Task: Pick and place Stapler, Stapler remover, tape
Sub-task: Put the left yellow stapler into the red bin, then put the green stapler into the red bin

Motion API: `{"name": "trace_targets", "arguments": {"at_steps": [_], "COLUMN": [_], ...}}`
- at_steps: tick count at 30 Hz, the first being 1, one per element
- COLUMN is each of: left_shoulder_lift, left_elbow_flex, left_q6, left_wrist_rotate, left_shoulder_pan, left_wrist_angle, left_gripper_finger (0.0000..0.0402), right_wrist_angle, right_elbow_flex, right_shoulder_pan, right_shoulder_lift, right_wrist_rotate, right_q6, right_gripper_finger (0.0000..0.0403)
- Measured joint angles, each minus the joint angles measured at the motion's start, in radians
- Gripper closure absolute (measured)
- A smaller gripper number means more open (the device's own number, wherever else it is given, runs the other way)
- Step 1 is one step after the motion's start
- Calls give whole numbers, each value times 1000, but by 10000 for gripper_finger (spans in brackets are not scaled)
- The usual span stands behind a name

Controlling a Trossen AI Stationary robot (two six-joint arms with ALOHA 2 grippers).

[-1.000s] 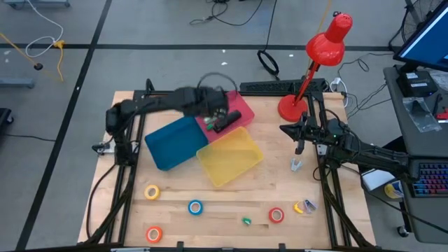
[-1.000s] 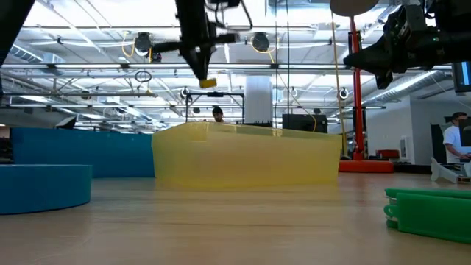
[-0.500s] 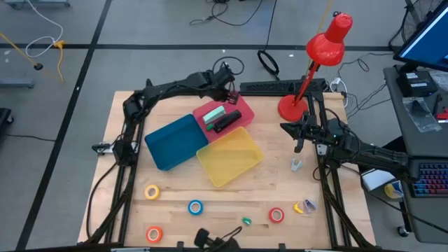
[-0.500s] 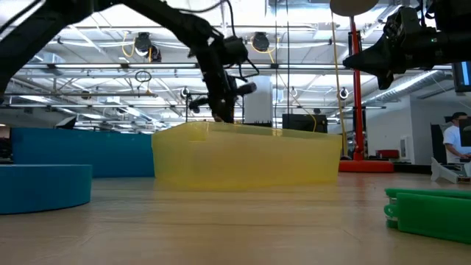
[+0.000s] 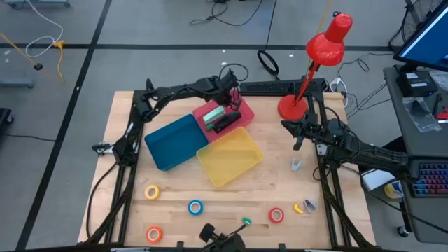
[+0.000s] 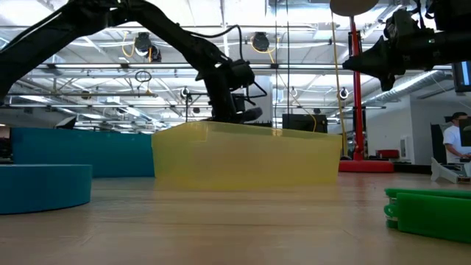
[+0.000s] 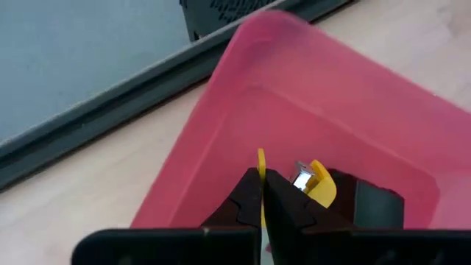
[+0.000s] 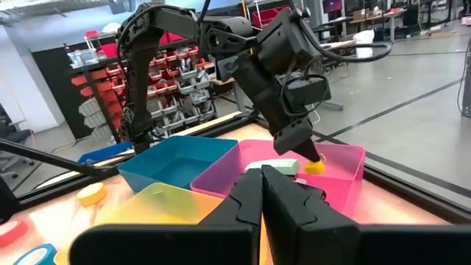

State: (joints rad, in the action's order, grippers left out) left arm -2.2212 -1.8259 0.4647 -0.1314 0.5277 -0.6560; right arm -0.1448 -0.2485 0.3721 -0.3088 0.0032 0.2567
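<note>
No readable brand, label or writing on anything shown. Three bins clustered at mid-table: pink bin [image 5: 240, 106] at the back, blue bin [image 5: 173, 142] just beside it toward the left arm's side, yellow bin [image 5: 229, 155] touching it toward the front. Left gripper [image 7: 263, 193] lowered over the pink bin's far edge, fingers pinched nearly together on a small yellow stapler remover [image 7: 318, 182] — probably gripped, though seen clearly only from the wrists; from overhead hidden under the arm. Inside the pink bin, a pale green stapler [image 5: 214, 112] and a black stapler [image 5: 224, 124], visible from above and from the wrists. Right gripper [image 5: 299, 137] hanging above bare table beyond the yellow bin, beside the red desk lamp [image 5: 312, 61], fingers closed on nothing. Tape rolls well in front of the yellow bin: yellow tape [image 5: 152, 192], blue tape [image 5: 195, 207], orange tape [image 5: 154, 234], red tape [image 5: 276, 215]. From table height, bin walls, arms and a large green object [image 6: 430, 212] close up.
</note>
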Motion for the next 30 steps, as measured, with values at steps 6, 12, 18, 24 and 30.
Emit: {"name": "trace_targets", "arguments": {"at_steps": [6, 12, 18, 24, 30], "left_shoulder_lift": [0, 0, -6, -35, -31], "left_elbow_flex": [0, 0, -1, -1, 0], "left_q6": [-49, -120, -150, -183, -188], "left_wrist_rotate": [-26, -25, -25, 48, 48], "left_shoulder_pan": [0, -3, -12, -19, -22], "left_wrist_angle": [39, 32, 34, 26, 37], "left_gripper_finger": [389, 398, 364, 313, 252], "right_wrist_angle": [0, 0, 0, 0, -1], "right_elbow_flex": [0, 0, 0, 0, 0], "right_shoulder_pan": [0, 0, 0, 0, 0], "right_shoulder_lift": [0, 0, 0, 0, 0], "right_wrist_rotate": [0, 0, 0, 0, 0], "right_q6": [1, 1, 1, 5, 5], "right_gripper_finger": [403, 403, 403, 403, 403]}}
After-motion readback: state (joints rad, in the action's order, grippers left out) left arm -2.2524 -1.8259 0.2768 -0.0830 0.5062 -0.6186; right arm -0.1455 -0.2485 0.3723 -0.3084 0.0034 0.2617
